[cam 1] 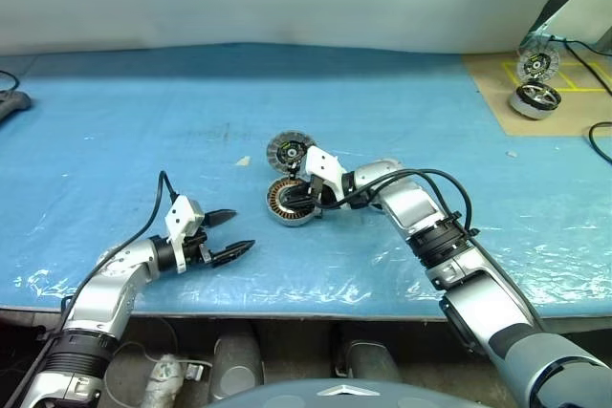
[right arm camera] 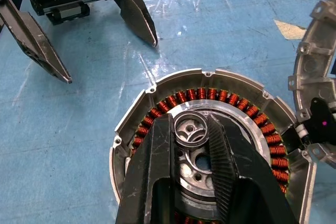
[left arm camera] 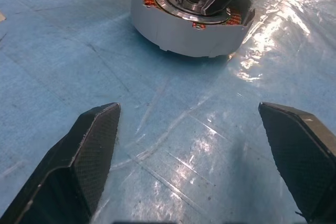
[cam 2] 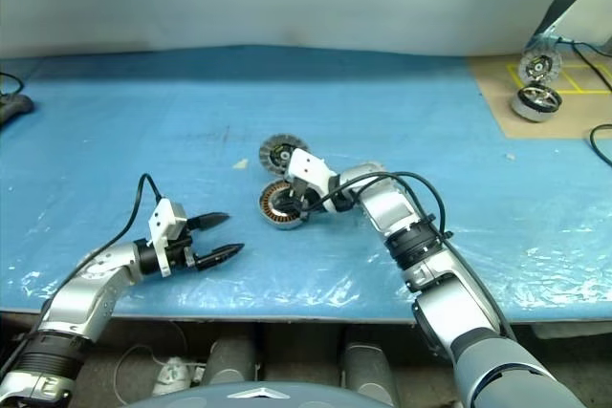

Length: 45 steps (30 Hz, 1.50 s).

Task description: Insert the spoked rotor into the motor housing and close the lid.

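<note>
The motor housing [right arm camera: 157, 85], a silver ring with copper windings, sits on the blue mat at mid-table. The spoked rotor [right arm camera: 198, 161] lies in its centre. My right gripper [right arm camera: 190, 127] reaches in from the right and is shut on the spoked rotor's hub. The lid [cam 1: 287, 151] stands nearly upright just behind the housing, its pale segmented face toward me. My left gripper [cam 1: 242, 230] hovers low over the mat to the housing's left, open and holding nothing, pointing toward the housing [left arm camera: 189, 30].
A second motor [cam 1: 534, 99] and a disc [cam 1: 535, 64] stand on a brown board at the back right, with black cables beside them. A small pale scrap [cam 1: 245, 161] lies left of the lid. The table's front edge [cam 1: 287, 311] runs just below my left gripper.
</note>
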Motion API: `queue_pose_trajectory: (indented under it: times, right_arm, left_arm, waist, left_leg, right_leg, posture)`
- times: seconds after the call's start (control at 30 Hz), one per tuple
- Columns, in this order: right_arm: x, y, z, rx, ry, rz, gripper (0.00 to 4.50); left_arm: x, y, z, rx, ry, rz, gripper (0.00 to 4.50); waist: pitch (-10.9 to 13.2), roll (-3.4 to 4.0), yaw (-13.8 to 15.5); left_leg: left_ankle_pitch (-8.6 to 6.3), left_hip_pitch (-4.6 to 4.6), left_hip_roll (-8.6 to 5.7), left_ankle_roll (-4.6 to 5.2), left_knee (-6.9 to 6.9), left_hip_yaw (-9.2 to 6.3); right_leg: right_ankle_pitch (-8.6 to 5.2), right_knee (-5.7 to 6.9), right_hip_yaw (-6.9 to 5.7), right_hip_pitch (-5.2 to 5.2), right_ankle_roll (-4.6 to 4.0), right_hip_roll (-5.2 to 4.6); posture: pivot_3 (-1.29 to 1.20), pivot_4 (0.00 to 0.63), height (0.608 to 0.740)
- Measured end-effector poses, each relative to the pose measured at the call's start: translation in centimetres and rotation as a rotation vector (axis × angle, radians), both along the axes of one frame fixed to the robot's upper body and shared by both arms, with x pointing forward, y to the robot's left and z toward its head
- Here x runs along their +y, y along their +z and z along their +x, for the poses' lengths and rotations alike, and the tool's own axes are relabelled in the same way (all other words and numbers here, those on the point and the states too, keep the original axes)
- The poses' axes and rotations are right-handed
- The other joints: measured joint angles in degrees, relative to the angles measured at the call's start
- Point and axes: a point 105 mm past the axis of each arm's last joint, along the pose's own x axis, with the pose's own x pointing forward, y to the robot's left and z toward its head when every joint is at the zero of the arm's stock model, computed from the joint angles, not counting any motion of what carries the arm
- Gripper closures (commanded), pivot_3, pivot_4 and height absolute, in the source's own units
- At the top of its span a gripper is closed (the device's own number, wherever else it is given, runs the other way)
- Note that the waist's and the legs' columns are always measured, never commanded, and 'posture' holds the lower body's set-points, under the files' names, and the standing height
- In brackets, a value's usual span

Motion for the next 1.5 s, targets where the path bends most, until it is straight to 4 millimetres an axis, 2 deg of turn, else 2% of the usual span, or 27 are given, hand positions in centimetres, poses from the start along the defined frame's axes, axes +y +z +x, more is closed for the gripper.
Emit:
queue_pose_trajectory:
  times: [0.37, 0.83, 1.5]
  right_arm:
    - [0.4, 0.1, 0.0, -0.002, 0.005, 0.012, 3.94]
    - [-1.2, 0.6, 0.5, 0.032, -0.046, 0.021, 3.94]
    - [-0.9, 0.2, 0.2, 0.027, -0.03, 0.014, 3.94]
  left_arm:
    - [0.2, 0.4, 0.3, -0.011, -0.008, 0.002, 0.0]
    - [-0.8, 0.9, 0.7, -0.033, -0.025, -0.037, 0.0]
    - [-0.8, 0.0, 0.5, -0.007, -0.024, -0.029, 0.0]
  waist:
    - [0.0, 0.0, -0.05]
    - [0.01, 0.01, -0.04]
    - [0.01, 0.01, -0.03]
  left_leg:
    - [0.0, -0.01, -0.01, 0.0, -0.11, 0.01]
    - [0.0, -0.04, -0.01, -0.01, -0.18, 0.01]
    - [0.0, -0.05, -0.01, -0.01, -0.24, 0.02]
  right_leg:
    - [-0.02, -0.05, 0.0, -0.04, -0.02, 0.01]
    - [-0.03, -0.1, 0.0, -0.08, -0.02, 0.03]
    - [-0.05, -0.17, 0.0, -0.09, -0.02, 0.03]
  posture:
    - [0.0, 0.15, 0.74]
    - [0.0, 0.15, 0.74]
    - [0.0, 0.15, 0.74]
